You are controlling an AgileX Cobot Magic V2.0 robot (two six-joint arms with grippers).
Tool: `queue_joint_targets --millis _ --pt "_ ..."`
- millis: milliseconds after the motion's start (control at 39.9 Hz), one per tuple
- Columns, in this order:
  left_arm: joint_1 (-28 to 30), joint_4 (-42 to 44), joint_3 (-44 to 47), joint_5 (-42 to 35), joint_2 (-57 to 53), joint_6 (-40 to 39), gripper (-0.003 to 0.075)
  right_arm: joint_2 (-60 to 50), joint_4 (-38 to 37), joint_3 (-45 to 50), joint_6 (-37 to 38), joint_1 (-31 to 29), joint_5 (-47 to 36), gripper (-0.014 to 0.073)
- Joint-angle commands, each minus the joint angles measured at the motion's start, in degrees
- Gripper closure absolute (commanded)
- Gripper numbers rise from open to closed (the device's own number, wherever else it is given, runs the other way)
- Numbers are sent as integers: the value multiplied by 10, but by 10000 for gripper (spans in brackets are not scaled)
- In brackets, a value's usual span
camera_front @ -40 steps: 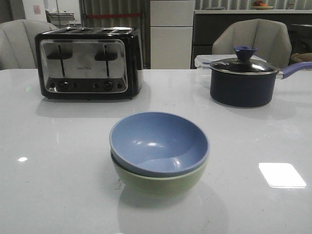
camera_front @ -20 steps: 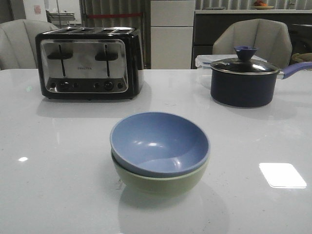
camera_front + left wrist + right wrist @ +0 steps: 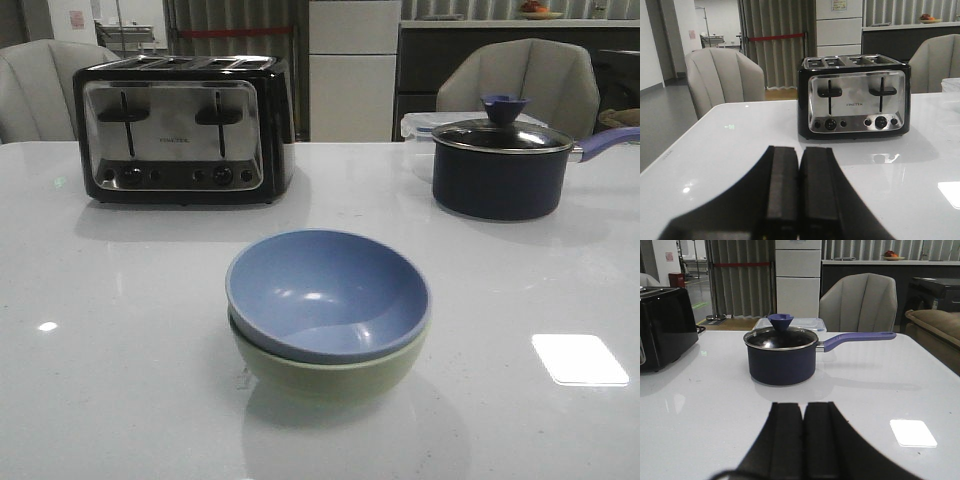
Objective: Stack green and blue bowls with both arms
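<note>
The dusty blue bowl (image 3: 325,292) sits nested inside the pale green bowl (image 3: 330,375) at the middle of the white table (image 3: 120,380) in the front view. Neither arm shows in the front view. My left gripper (image 3: 799,150) is shut and empty, low over the table and facing the toaster. My right gripper (image 3: 803,405) is shut and empty, low over the table and facing the saucepan. Neither wrist view shows the bowls.
A chrome and black toaster (image 3: 180,128) stands at the back left, also in the left wrist view (image 3: 855,96). A dark lidded saucepan (image 3: 497,165) with a blue handle stands at the back right, also in the right wrist view (image 3: 781,356). Grey chairs stand behind the table.
</note>
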Motion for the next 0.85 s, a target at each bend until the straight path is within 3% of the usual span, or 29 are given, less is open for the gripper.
queue_joint_targets --millis 0,827 --pt "0 -5 3 -55 -12 -5 627 -11 -9 -1 3 -3 -56 541" --pt "0 -5 3 -55 -12 -5 627 -11 -10 -1 3 -3 -49 541"
